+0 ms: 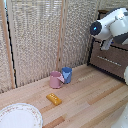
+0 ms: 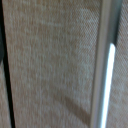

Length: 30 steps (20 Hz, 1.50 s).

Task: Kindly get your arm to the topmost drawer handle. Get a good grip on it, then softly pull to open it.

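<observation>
- The arm [image 1: 112, 24] is big and white. It sits up high at the exterior view's right, in front of a dark brown wooden cabinet [image 1: 111, 61].
- A thin gray part hangs down from the arm. It may be the fingers, but it is too blurry to be sure. I cannot tell if the fingers are spread or pressed together, but they are not holding something.
- The drawer [image 1: 114, 52] is a wide brown front, just under the arm. I can see one thin silver drawer handle [image 1: 106, 58] on the brown front. It is a straight bar that lies flat, running from side to side.
- That bar sits a bit below the gray part and near it. They do not look like they touch.
- I cannot say if this bar is the top one. The arm hides the upper part of the cabinet, so a higher handle may be behind it.
- The wrist view shows only a woven tan screen [image 2: 50, 65] and a pale shiny post [image 2: 107, 75]. No handle and no fingers show there.
- I think the arm must turn toward the brown front and go to the bar, then take it across its thin side.
- On the counter [image 1: 95, 100] sit a pink cup [image 1: 55, 79], a blue cup [image 1: 67, 75], a yellow block [image 1: 54, 99] and a white plate [image 1: 20, 116]. They are well apart from the drawer.
</observation>
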Tool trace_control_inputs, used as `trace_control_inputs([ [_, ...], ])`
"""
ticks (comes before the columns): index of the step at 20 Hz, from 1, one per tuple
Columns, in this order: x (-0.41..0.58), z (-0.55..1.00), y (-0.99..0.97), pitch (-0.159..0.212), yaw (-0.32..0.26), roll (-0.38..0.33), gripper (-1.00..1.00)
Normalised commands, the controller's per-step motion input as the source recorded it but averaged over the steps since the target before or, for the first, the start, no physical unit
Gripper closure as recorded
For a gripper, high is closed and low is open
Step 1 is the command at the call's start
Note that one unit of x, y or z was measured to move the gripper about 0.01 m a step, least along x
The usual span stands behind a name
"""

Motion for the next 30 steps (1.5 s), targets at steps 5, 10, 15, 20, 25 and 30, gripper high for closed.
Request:
trace_control_inputs([
  [5, 0.0, 0.0, -0.58, 0.0, 0.036, -0.051, 1.0],
  [10, 0.009, 0.0, -0.2, 0.001, -0.035, 0.01, 1.0],
  [15, -0.016, 0.0, 0.0, 0.033, -0.143, 0.049, 1.0],
  [20, -0.052, 0.0, 0.02, 0.002, -0.018, 0.01, 1.0],
  [25, 0.036, -0.05, 0.17, 0.004, 0.0, 0.051, 1.0],
  [30, 0.015, 0.01, 0.44, -0.002, 0.0, 0.361, 1.0],
])
